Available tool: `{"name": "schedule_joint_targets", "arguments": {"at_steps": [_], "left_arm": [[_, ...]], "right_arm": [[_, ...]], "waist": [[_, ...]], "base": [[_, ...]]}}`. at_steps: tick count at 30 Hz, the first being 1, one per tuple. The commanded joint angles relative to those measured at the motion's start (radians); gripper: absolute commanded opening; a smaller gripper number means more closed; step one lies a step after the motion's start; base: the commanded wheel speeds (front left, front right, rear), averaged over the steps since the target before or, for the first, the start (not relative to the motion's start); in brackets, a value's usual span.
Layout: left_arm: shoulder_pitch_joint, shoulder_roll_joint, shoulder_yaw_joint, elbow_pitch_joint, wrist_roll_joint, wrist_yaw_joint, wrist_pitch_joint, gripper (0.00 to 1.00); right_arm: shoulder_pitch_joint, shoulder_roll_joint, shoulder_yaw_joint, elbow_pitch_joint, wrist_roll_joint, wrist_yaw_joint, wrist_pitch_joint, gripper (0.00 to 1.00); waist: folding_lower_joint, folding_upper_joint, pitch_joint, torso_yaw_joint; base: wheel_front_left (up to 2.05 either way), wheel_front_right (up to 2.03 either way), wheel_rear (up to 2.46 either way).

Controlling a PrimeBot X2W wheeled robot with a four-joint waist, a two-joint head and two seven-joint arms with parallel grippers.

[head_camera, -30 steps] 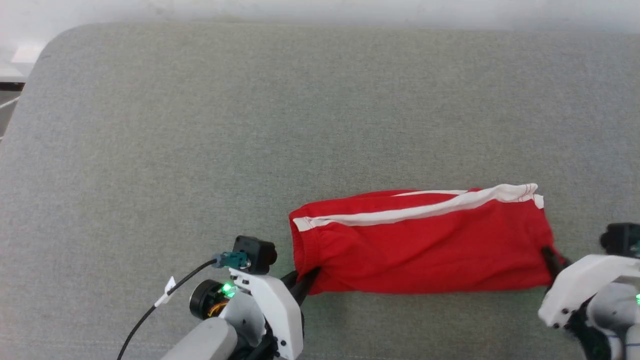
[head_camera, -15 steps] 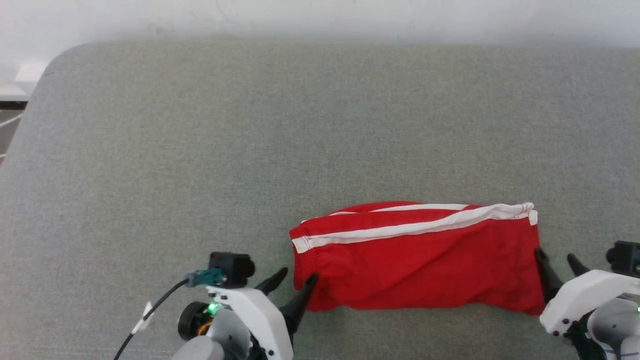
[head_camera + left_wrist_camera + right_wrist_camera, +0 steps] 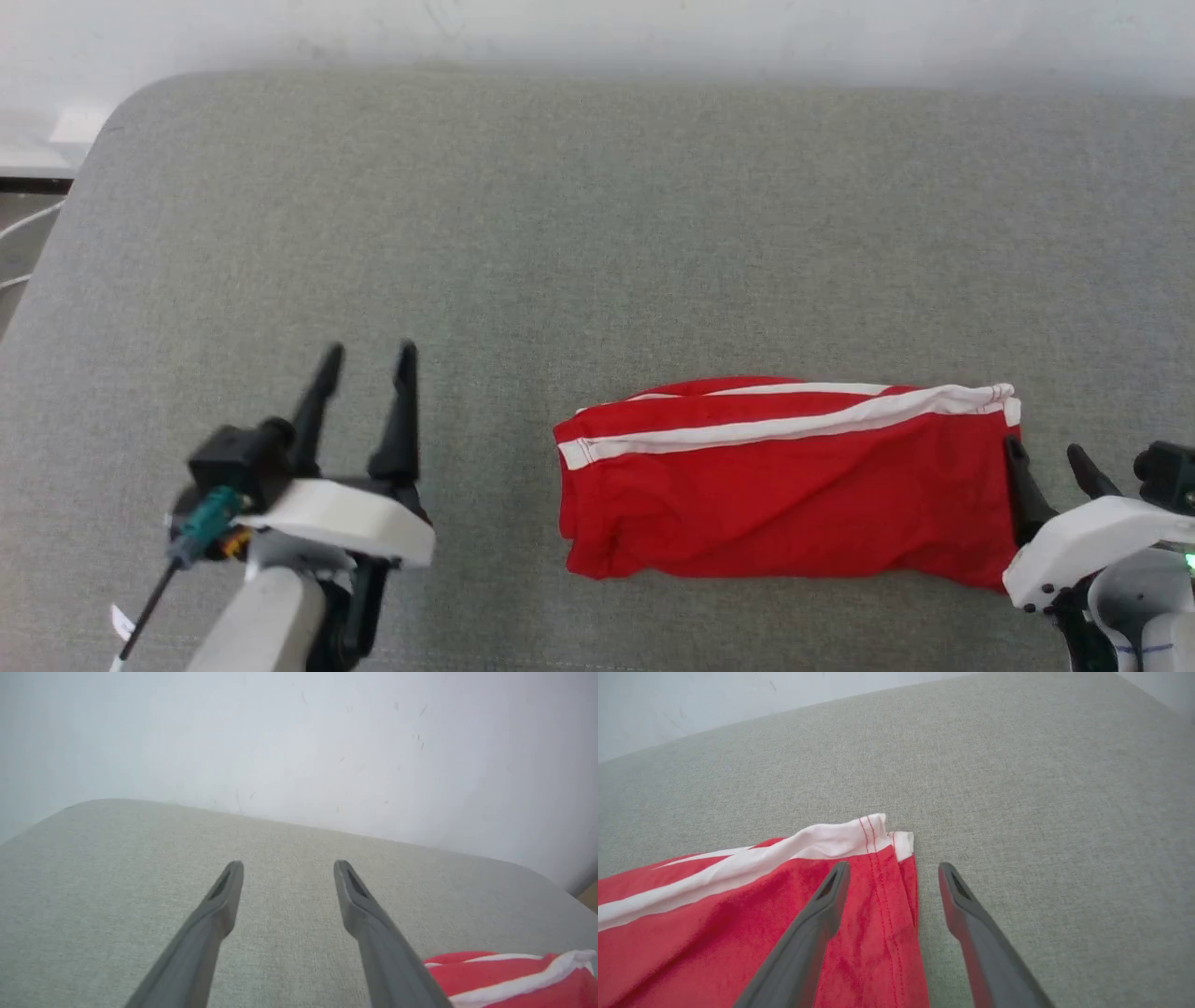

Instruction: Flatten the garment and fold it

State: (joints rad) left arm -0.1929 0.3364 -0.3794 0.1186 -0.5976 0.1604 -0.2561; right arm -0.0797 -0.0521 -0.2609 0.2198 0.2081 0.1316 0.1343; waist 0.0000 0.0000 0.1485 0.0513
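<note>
The garment [image 3: 784, 485] lies flat at lower right on the worktop [image 3: 597, 233]; left tool [image 3: 370, 349] and right tool [image 3: 1041, 446] gape, empty.

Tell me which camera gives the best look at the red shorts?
The head view: it takes in the whole red shorts, lying flat on the grey fabric surface, white stripe along the far edge. The right wrist view shows one end with its white hem; the left wrist view catches a small corner.

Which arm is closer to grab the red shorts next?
The right arm: its open jaws straddle the shorts' edge. The left arm's jaws, also open, hover well apart from them.
</note>
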Motion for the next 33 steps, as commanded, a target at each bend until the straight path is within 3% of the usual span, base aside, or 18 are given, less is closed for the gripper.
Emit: {"name": "schedule_joint_targets", "arguments": {"at_steps": [1,6,14,17,18,23,28,33], "left_arm": [[-0.017,-0.023,0.042,-0.018,0.044,0.0,-0.005,1.0],[0.006,-0.099,0.18,-0.044,0.195,-0.062,-0.005,1.0],[0.008,-0.194,0.298,-0.044,0.328,-0.175,-0.006,1.0],[0.011,-0.217,0.324,-0.044,0.359,-0.209,-0.006,1.0],[0.012,-0.224,0.331,-0.045,0.368,-0.218,-0.006,1.0],[0.018,-0.248,0.358,-0.041,0.389,-0.249,-0.006,1.0],[0.03,-0.261,0.373,-0.036,0.399,-0.267,-0.006,1.0],[0.037,-0.269,0.374,-0.02,0.405,-0.277,-0.006,1.0]], "right_arm": [[-0.021,0.0,-0.001,0.015,-0.01,-0.001,0.01,1.0],[-0.074,0.0,-0.009,0.095,-0.013,-0.001,0.089,1.0],[-0.142,0.001,-0.005,0.216,-0.004,-0.001,0.276,1.0],[-0.146,0.001,0.016,0.216,0.03,-0.001,0.32,0.04],[-0.145,0.001,0.02,0.206,0.036,-0.001,0.321,0.0],[-0.131,-0.015,0.0,0.143,-0.004,-0.001,0.28,0.0],[-0.107,-0.022,-0.089,0.078,-0.09,-0.001,0.255,0.0],[-0.073,-0.02,-0.129,0.009,-0.181,-0.001,0.289,0.0]], "waist": [[0.0,0.0,0.008,0.005],[0.0,0.0,0.021,0.0],[0.0,0.0,0.021,-0.002],[0.0,0.0,0.014,-0.003],[0.0,0.0,0.012,-0.002],[0.0,0.0,-0.004,-0.004],[0.0,0.0,-0.02,-0.006],[0.0,0.0,-0.026,-0.004]], "base": [[0.0,0.0,0.0],[0.0,0.0,0.0],[0.0,0.0,0.0],[0.0,0.0,0.0],[0.0,0.0,0.0],[0.0,0.0,0.0],[0.0,0.0,0.0],[0.0,0.0,0.0]]}}
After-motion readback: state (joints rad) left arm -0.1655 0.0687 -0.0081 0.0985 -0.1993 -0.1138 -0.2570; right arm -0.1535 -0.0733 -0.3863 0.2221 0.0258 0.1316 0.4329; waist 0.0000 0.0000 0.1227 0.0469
